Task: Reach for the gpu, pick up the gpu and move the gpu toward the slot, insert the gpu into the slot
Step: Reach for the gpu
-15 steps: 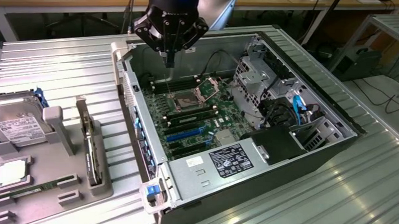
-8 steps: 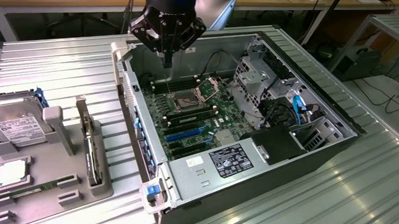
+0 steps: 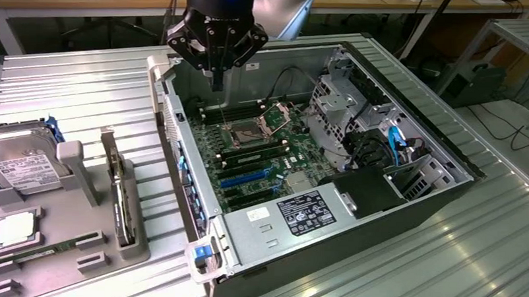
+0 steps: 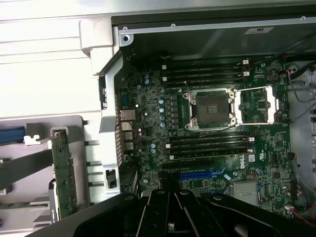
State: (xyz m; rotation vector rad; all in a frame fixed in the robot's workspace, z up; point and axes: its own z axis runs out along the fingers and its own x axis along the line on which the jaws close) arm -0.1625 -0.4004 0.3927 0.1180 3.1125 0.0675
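Above the computer case (image 3: pixel 243 237), top of frame, the gripper (image 3: pixel 217 81) hangs clenched, empty; the gpu (image 3: pixel 122 206) stands edgewise lower left, lengthwise down-frame.

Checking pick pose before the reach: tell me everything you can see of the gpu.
The gpu is a thin flat card. Its board looks green in the wrist view, dotted with small components, with a silver metal bracket at one end. It stands on edge in the grey holder on the ribbed metal table, to the exterior view's left of the open PC case. The gripper hangs over the case, apart from it.
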